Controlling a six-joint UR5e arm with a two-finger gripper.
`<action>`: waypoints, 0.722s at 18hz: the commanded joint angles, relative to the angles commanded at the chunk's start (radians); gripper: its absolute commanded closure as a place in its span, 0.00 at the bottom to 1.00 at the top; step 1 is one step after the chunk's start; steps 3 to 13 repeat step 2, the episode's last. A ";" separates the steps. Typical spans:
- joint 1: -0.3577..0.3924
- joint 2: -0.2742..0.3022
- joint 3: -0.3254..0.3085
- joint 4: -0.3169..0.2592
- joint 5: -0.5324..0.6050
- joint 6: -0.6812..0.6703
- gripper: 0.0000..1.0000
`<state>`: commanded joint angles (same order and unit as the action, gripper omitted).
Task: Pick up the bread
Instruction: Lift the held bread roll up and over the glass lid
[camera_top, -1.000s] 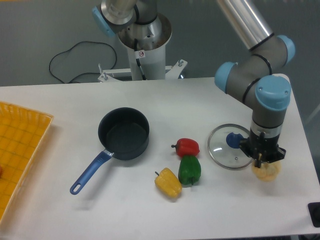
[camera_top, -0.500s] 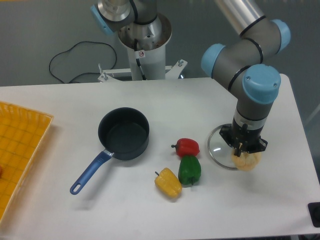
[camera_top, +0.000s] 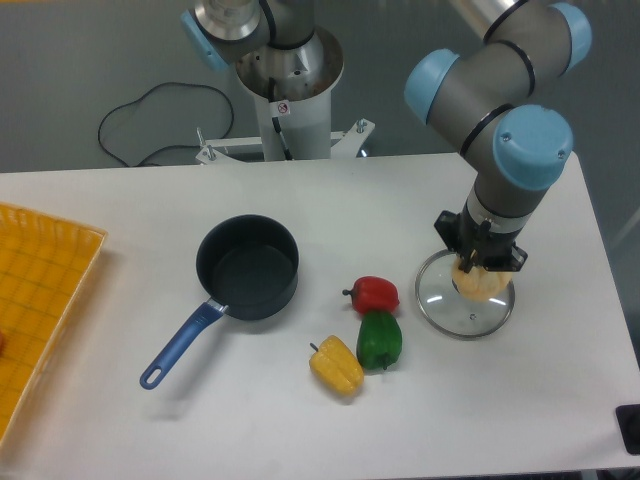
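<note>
Bread (camera_top: 482, 283): right side of table, clamped in gripper (camera_top: 478, 268), apparently raised over the glass lid (camera_top: 440, 310). Handling, judged: keep grip firm and steady, rise straight, avoid brushing lid. Peppers (camera_top: 372, 318) well left.

Gripper (camera_top: 479, 268) clamps bread (camera_top: 481, 284) above glass lid (camera_top: 464, 297); peppers left.

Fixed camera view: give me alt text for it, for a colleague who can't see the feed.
The gripper holds the bread over a glass pot lid at the right of the white table. Left of the lid lie a red pepper, a green pepper and a yellow pepper; farther left are a dark saucepan with a blue handle and a yellow tray.
</note>
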<state>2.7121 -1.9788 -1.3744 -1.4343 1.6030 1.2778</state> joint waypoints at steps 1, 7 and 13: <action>0.000 -0.002 0.003 -0.003 0.002 0.000 0.86; 0.000 0.000 0.003 -0.003 0.002 0.002 0.86; 0.000 0.000 0.003 -0.003 0.002 0.002 0.86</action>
